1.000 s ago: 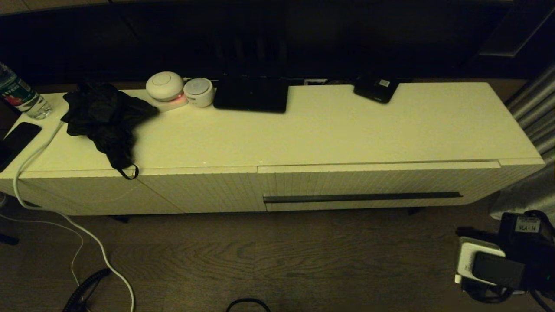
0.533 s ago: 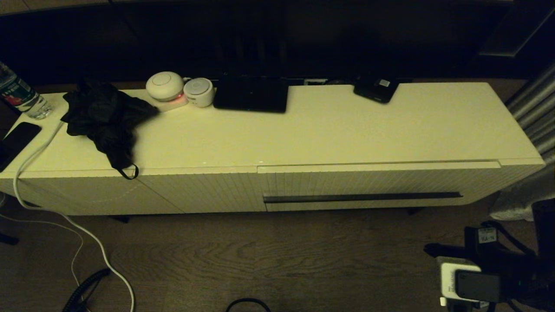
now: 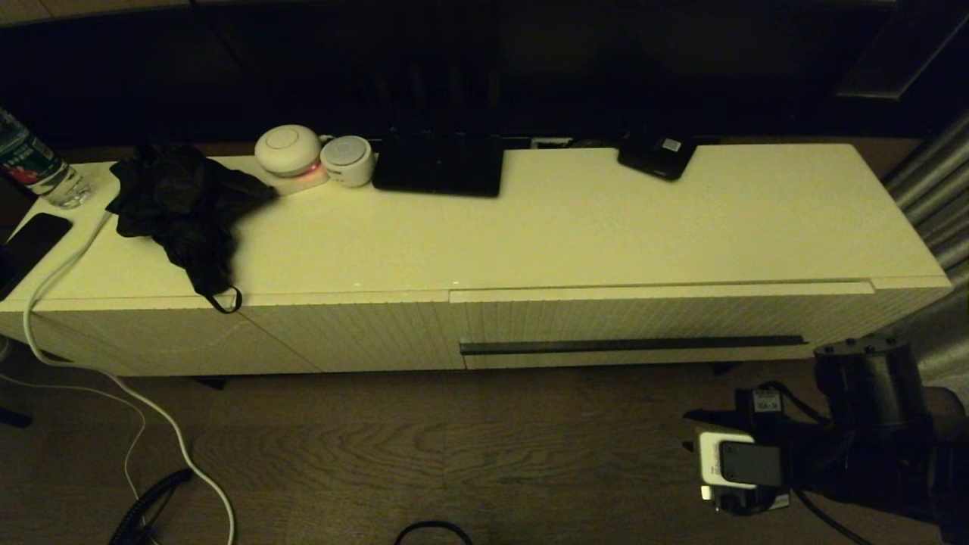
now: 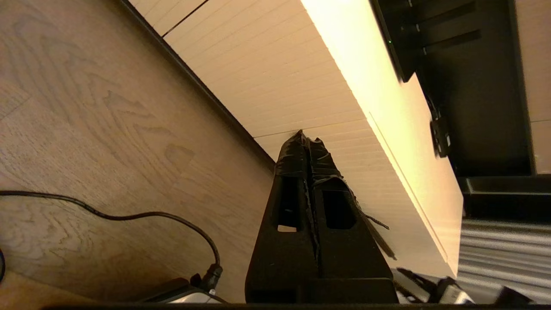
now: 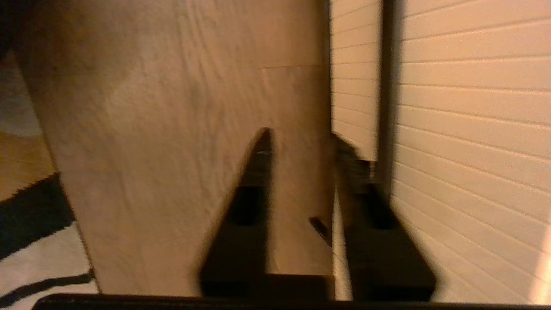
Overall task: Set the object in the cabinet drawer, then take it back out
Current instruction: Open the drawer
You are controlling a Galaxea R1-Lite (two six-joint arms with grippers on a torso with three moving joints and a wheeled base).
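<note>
I'm working in a dim living room at home: a long low white TV cabinet with ribbed fronts stands on wood-grain flooring. On its top, toward ten o'clock, sit a round white speaker, a crumpled black cloth and a phone with a white charging cable trailing to the floor. Grey curtains hang at three o'clock.
</note>
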